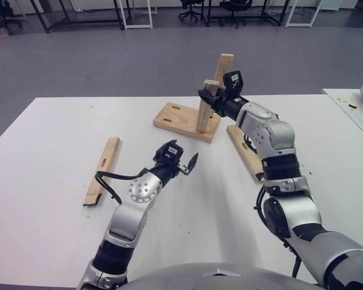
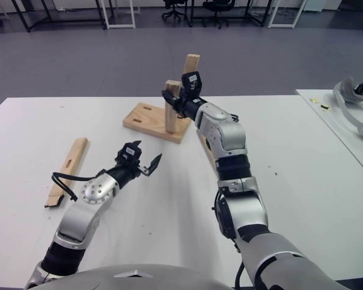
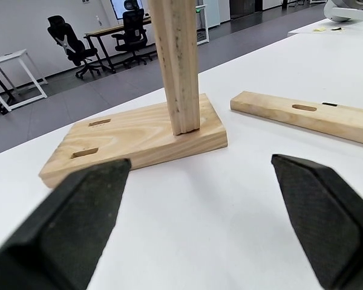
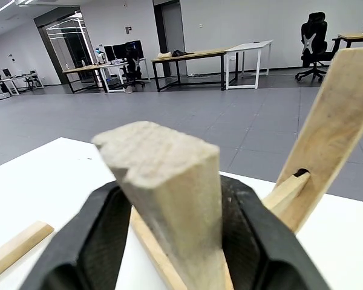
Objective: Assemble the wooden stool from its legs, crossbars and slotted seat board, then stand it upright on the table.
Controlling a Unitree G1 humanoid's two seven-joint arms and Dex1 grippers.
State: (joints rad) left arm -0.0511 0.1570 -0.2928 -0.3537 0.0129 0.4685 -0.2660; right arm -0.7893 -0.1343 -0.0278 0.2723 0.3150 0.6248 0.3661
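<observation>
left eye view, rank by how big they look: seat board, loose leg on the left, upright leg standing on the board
1. seat board, the broadest patch
2. loose leg, about as long but thin
3. upright leg, looks shorter, though it is farther off and seen from above, so unsure

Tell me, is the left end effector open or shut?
Open. The left end effector has its fingers spread wide with only bare table between them, short of the seat board.
</observation>
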